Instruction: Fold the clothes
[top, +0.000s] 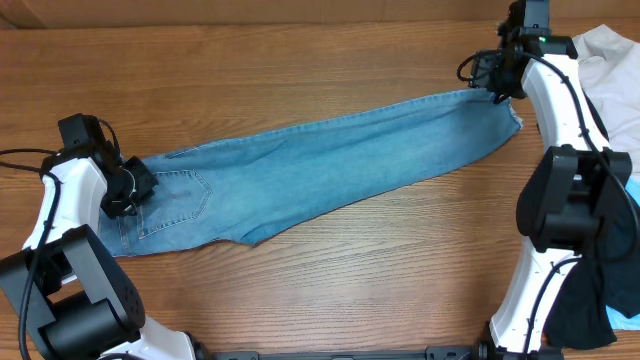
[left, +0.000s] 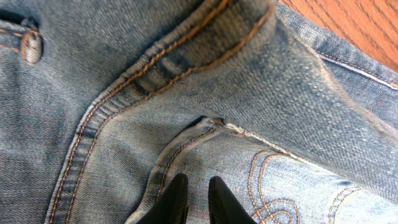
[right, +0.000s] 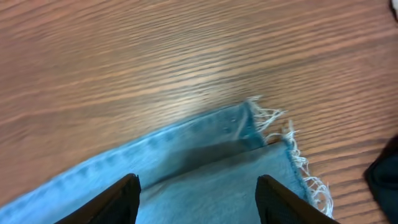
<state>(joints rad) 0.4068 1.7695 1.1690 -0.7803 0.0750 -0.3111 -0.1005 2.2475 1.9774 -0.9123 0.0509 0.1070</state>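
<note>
A brown wooden table (top: 300, 60) with a strong horizontal grain fills the overhead view. A pair of light blue denim jeans (top: 330, 160) lies flat on it, stretched in a long diagonal from the waist and stitched back pocket (top: 175, 205) at the lower left to the frayed ankle hem (top: 500, 105) at the upper right. In the upper right corner a crumpled off-white cloth (top: 605, 60) rests on the table's edge. At the lower right edge lies a black garment (top: 592, 285), with a pale blue fabric (top: 628, 285) just beside it.
</note>
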